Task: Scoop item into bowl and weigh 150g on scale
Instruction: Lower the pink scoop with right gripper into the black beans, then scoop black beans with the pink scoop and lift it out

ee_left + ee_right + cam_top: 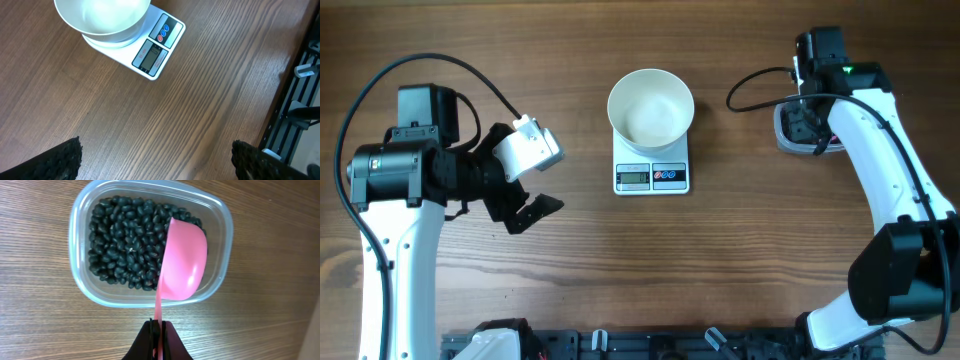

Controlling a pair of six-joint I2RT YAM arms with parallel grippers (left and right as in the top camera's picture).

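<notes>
The white bowl stands on the small white scale at the table's middle; nothing shows inside it. The bowl and scale also show at the top of the left wrist view. My left gripper hangs open to the left of the scale, nothing between its fingers. My right gripper is shut on the thin handle of a pink scoop, which hangs with its cup over a clear tub of tiny black beans. The right arm hides most of the tub from overhead.
A black cable loops from the right arm toward the bowl. A black rail with fittings runs along the table's front edge. Bare wood lies between the scale and both arms.
</notes>
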